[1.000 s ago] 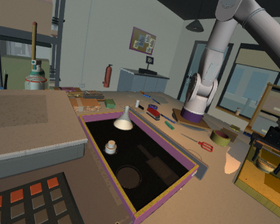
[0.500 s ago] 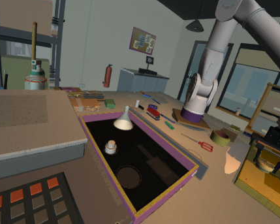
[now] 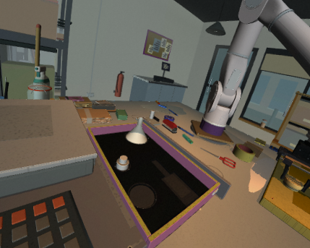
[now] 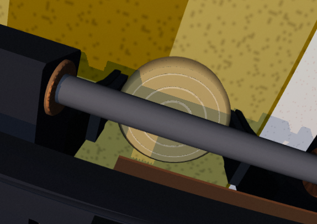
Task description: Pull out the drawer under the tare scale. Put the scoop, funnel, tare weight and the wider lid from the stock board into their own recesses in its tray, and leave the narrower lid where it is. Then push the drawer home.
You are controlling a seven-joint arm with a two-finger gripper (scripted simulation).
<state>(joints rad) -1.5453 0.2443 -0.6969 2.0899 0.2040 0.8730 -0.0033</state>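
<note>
A round pale lid [image 4: 175,109] on the yellow stock board [image 3: 296,196] is half hidden behind the grey bar of my gripper in the wrist camera. My gripper [image 3: 296,180] has closed around this lid [image 3: 293,181] at the right edge of the scene. The drawer [image 3: 153,175] under the scale stands pulled out, its dark tray edged in purple. The funnel [image 3: 137,131] rests at the tray's far end and the tare weight [image 3: 122,162] sits beside it. A round recess [image 3: 142,196] and a long scoop-shaped recess [image 3: 173,180] show in the tray.
Behind the drawer the bench carries small tools, a red stapler [image 3: 169,124], scissors [image 3: 225,160] and a tape roll [image 3: 243,152]. The arm's base [image 3: 215,122] stands beyond them. The tare scale [image 3: 36,142] fills the left, with its keypad [image 3: 36,223] below.
</note>
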